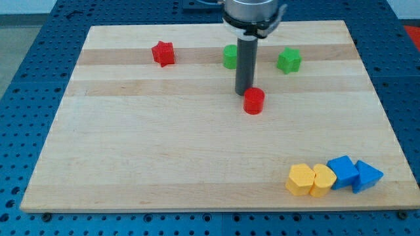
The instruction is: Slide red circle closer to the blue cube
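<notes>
The red circle is a small red cylinder just above the board's middle. My tip stands right at its upper left edge, touching or nearly touching it. The blue cube lies near the bottom right corner, far below and to the right of the red circle. It sits in a row between a yellow block and a blue triangular block.
A red star sits at the top left. A green block is partly hidden behind my rod, and a green star is to its right. Two yellow blocks and a blue triangular block flank the blue cube.
</notes>
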### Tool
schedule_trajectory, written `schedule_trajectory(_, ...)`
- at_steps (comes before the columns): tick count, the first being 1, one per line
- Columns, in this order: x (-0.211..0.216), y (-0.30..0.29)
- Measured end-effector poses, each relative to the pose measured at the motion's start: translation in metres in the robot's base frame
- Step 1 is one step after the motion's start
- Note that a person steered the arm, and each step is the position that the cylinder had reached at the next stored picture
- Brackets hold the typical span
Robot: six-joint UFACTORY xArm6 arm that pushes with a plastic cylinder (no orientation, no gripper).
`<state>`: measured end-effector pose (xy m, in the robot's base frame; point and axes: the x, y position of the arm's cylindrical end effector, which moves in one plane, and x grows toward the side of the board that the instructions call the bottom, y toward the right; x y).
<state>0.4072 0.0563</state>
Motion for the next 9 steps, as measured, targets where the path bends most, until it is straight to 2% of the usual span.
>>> schedule_trajectory(2, 0.037, 0.03)
schedule_trajectory(5, 0.041, 0.0)
schedule_trajectory(7, 0.07, 0.013)
schedule_trajectory(9, 0.076, 0.036)
